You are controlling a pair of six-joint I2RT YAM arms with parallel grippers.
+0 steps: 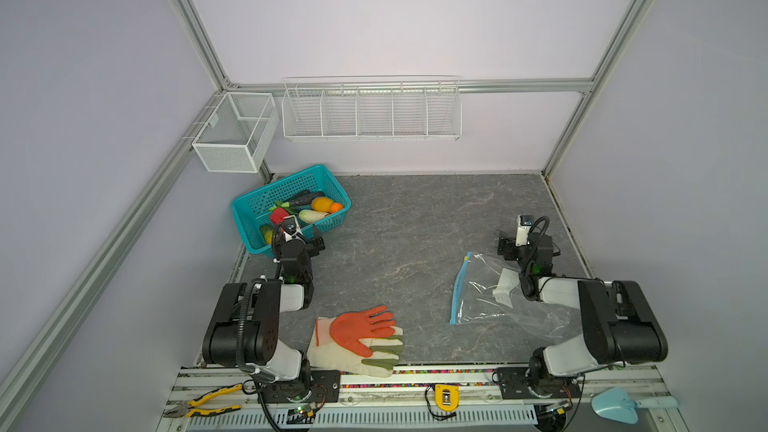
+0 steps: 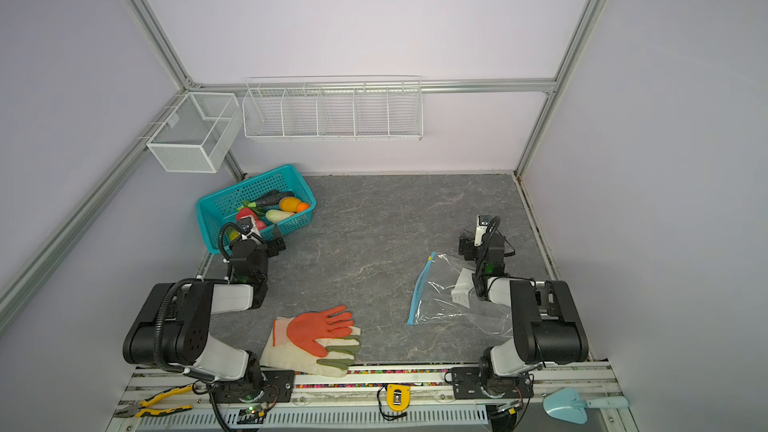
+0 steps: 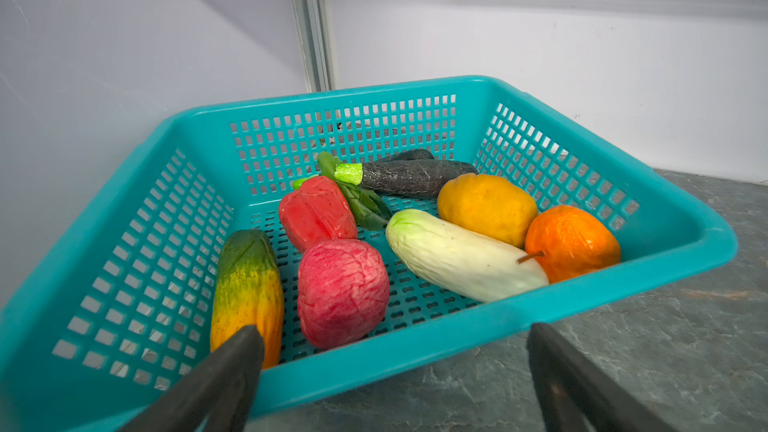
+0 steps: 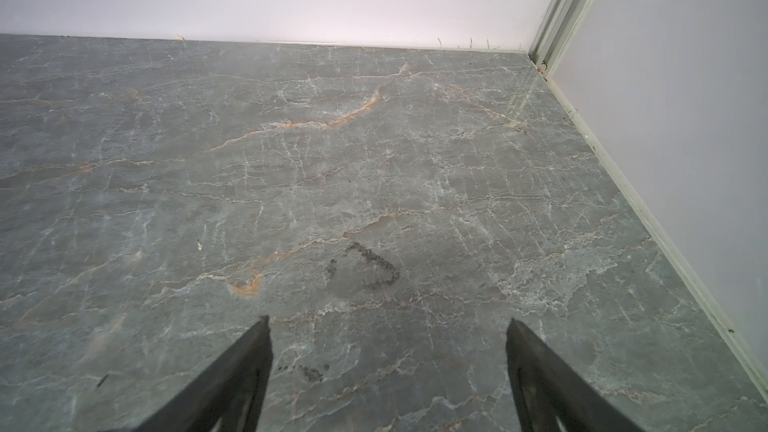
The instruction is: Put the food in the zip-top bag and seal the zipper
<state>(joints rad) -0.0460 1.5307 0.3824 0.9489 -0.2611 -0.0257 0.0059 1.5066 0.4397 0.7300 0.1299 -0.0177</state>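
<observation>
While your left gripper point(image 3: 395, 332) gapes beside lumpy food point(image 3: 343, 292) in perforated basket point(image 3: 415, 89), right gripper point(image 4: 388, 322) wide, crinkly zip-top bag point(image 1: 482, 297) flat.

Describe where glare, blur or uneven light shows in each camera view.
In both top views, light is soft and even, with white glints on the zip-top bag. In the left wrist view, the left claw is blurred in the foreground while the white toy cucumber is sharp. In the right wrist view, the back wall glows overexposed.
</observation>
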